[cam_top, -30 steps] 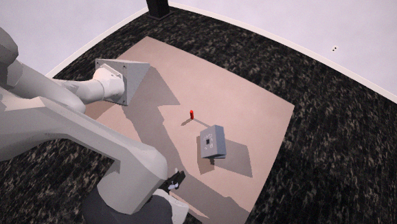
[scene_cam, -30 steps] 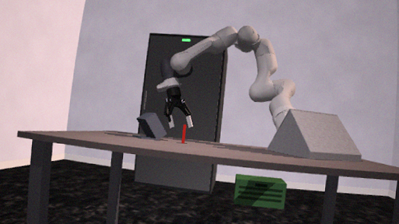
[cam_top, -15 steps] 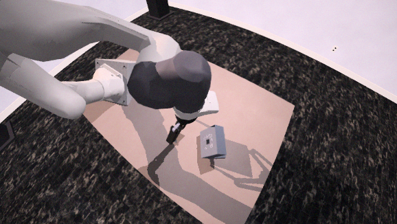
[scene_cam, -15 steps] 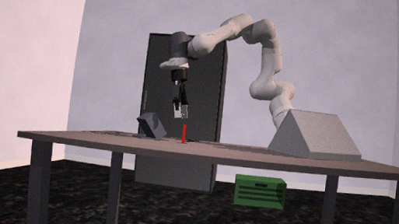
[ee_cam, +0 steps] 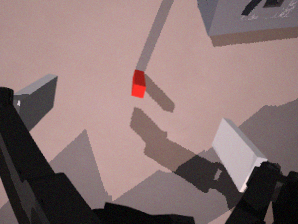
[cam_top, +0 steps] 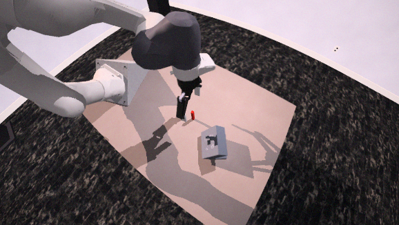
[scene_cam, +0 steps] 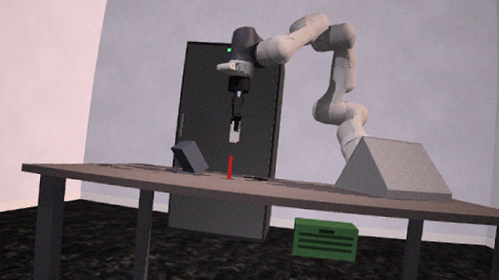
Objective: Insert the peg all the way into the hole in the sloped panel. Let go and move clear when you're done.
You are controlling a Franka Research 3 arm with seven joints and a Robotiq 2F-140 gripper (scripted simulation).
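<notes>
A thin red peg stands upright on the tan table top; it also shows in the side view and from above in the wrist view. My gripper points straight down, open and empty, hanging above the peg. In the wrist view its two fingers straddle empty table, with the gripper's midpoint just below the peg.
The arm's grey wedge-shaped base stands on the table's far end. A dark cabinet stands behind the table and a green crate lies on the floor beneath it.
</notes>
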